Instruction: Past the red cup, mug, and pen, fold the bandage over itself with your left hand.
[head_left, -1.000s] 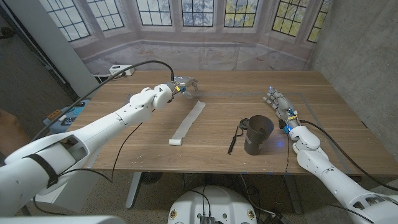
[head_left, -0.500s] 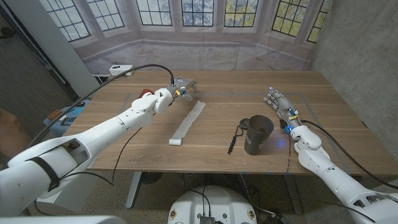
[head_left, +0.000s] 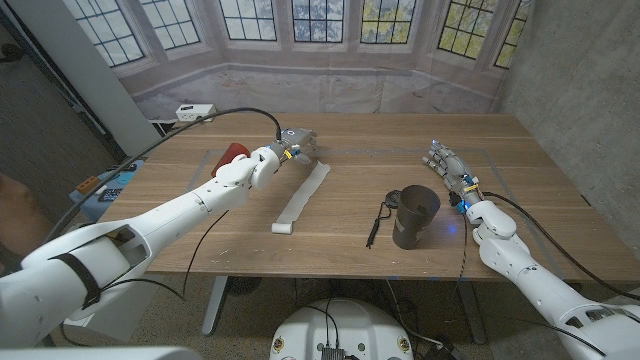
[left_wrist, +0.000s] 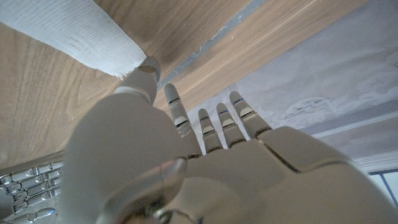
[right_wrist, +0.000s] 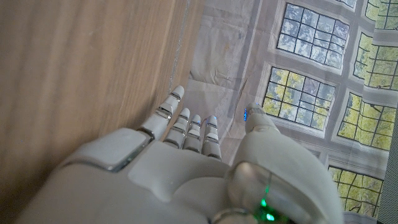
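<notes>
Wooden table (head_left: 520, 175) in front of a window backdrop. Going left to right you've got one red cup (head_left: 233, 153), your left hand (head_left: 298, 142) spread and empty at the far end of one bandage (head_left: 303, 197), one pen (head_left: 377, 222), one mug (head_left: 415, 215), then your right hand (head_left: 447, 162), fingers apart, holding nothing.

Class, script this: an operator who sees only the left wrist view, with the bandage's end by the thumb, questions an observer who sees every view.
Operator: Where does the bandage run from here?
Observer: In the head view the bandage runs straight from the left hand towards the near edge of the table, ending in a small roll.
Operator: What lies beside it?
Observer: The pen and the mug lie apart from it, on the robot's right.
</notes>
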